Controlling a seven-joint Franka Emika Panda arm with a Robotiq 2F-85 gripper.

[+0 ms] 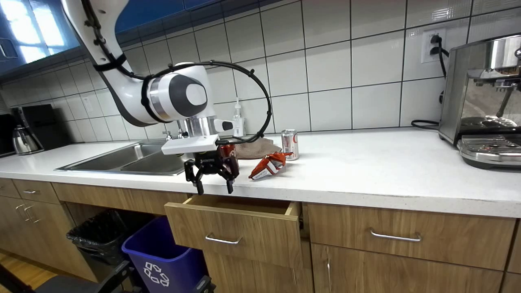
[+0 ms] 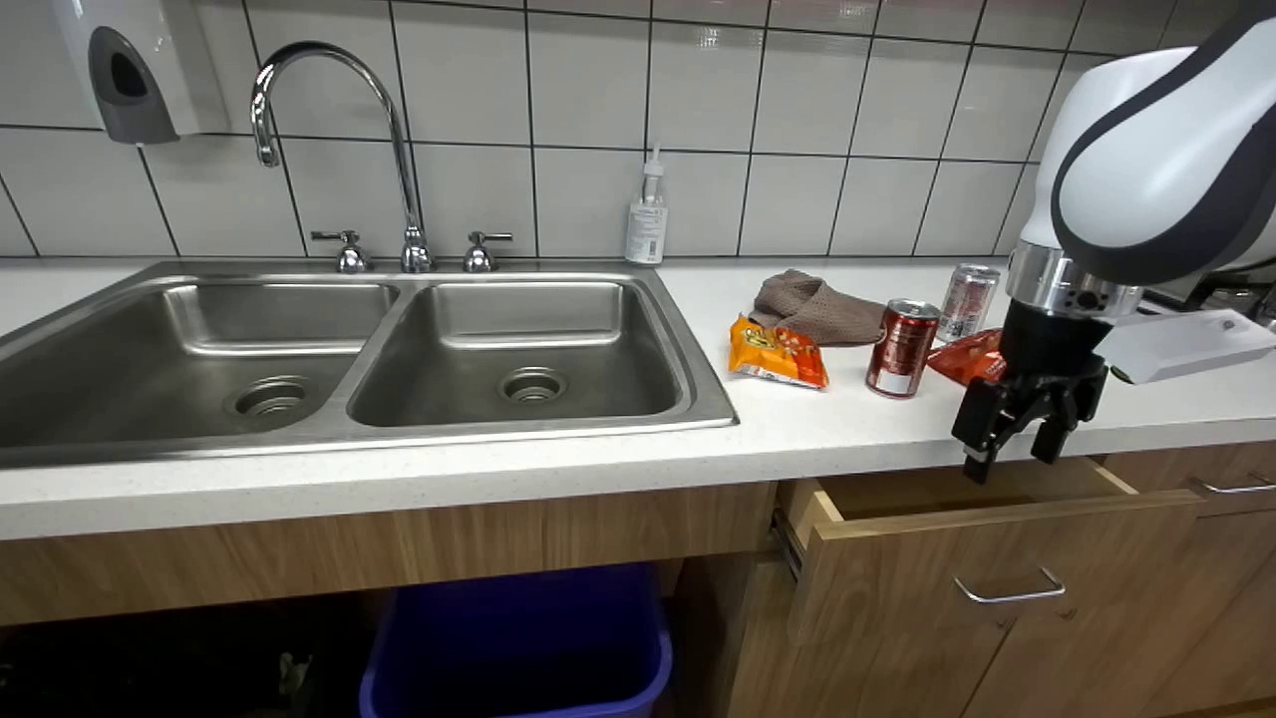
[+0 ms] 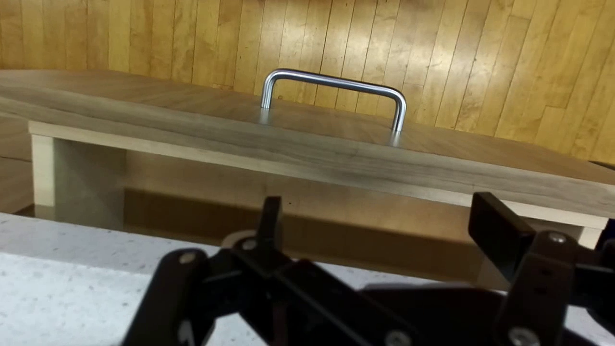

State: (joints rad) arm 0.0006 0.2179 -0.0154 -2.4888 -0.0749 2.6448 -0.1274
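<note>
While my gripper [image 1: 215,189] hangs above the pulled-out drawer [image 1: 260,230], I read its fingers [image 3: 499,233] as wide apart, with nothing between them. The drawer stands below the front edge of the countertop [image 1: 386,171], its handle [image 3: 334,80] on the outer face. Caution: lowering too near that edge could, in my judgement, catch a finger on it. A sideways error could strike the drawer's walls, and excess depth could jam the fingertips against its bottom. Swinging low over the countertop would risk toppling the red can [image 2: 902,349] or dragging the red packet [image 1: 268,165]
</note>
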